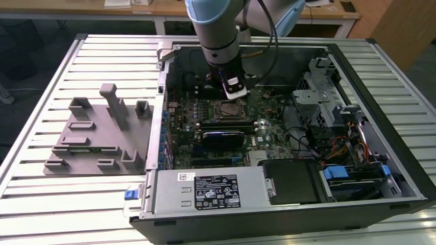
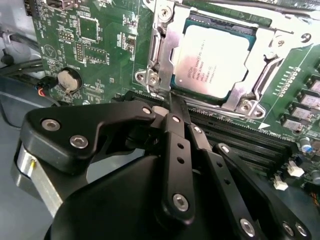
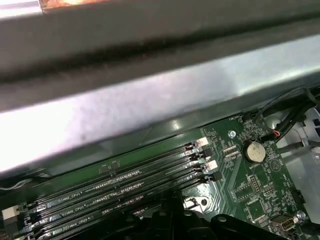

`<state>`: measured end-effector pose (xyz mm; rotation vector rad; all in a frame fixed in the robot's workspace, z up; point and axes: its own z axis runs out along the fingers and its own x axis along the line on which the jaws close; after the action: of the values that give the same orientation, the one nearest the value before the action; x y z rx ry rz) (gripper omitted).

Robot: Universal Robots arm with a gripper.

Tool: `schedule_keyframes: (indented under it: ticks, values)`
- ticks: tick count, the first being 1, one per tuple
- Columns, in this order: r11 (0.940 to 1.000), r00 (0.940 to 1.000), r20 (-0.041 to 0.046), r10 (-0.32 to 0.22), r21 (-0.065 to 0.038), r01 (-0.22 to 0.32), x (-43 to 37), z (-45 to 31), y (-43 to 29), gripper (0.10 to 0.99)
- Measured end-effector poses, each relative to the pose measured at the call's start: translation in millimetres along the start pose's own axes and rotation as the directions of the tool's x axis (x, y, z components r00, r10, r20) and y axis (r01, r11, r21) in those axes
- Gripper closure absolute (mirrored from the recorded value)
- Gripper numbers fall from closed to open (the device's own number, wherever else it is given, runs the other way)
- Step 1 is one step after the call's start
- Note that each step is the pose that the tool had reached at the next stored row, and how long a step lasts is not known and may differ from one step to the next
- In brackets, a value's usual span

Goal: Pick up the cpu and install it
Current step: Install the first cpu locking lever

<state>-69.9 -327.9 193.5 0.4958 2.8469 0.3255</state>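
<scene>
The cpu (image 2: 212, 62), a square chip with a silver-grey top, lies flat inside the socket (image 2: 165, 55) on the green motherboard, with the metal frame around its edges. In the second wrist view my gripper (image 2: 168, 104) hangs just beside the socket's edge, its black fingers (image 2: 176, 150) pressed together with nothing between them. In the exterior view the gripper (image 1: 236, 96) hovers inside the open computer case, just behind the socket (image 1: 229, 109). The first wrist view has the fingertips (image 3: 172, 212) over the memory slots (image 3: 120, 182).
The computer case (image 1: 354, 66) lies open on a slatted metal table (image 1: 109, 56). A grey tray (image 1: 102, 135) of fixtures sits at the exterior view's left. A power supply (image 1: 211, 191), drive bays (image 1: 354, 176) and cables surround the motherboard. A coin battery (image 2: 67, 79) sits near the socket.
</scene>
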Motion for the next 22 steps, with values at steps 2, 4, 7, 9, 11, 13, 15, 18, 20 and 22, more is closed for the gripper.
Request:
schedule_keyframes:
  ticks: [2, 4, 7, 9, 11, 13, 15, 18, 20, 22]
  values:
    - [1.0, 1.0, -0.0002, 0.0, 0.0, 0.0, -0.6, -2.5, 0.7, 0.98]
    - [1.0, 1.0, -0.0002, 0.0, 0.0, 0.0, -1.0, -4.9, 1.3, 0.98]
    - [1.0, 1.0, -0.0005, 0.0, 0.0, 0.0, -1.7, -7.9, 2.2, 0.98]
    - [1.0, 1.0, -0.0006, 0.0, 0.0, 0.0, -2.1, -9.9, 2.7, 0.98]
    - [1.0, 1.0, -0.0001, 0.0, 0.001, 0.0, -2.3, -10.4, 2.9, 0.98]
    - [1.0, 1.0, 0.0003, 0.0, 0.002, 0.0, -2.3, -10.5, 2.9, 0.98]
    - [1.0, 1.0, 0.0003, 0.0, 0.002, 0.0, -2.3, -10.6, 2.9, 0.98]
    - [0.9999, 1.0, 0.0028, -0.002, 0.01, 0.002, -2.4, -10.5, 3.0, 0.98]
    - [0.9997, 1.0, 0.0076, -0.006, 0.026, 0.006, -2.7, -10.3, 2.9, 0.98]
    - [0.9992, 0.9999, 0.0123, -0.009, 0.039, 0.009, -3.0, -10.3, 2.5, 0.98]
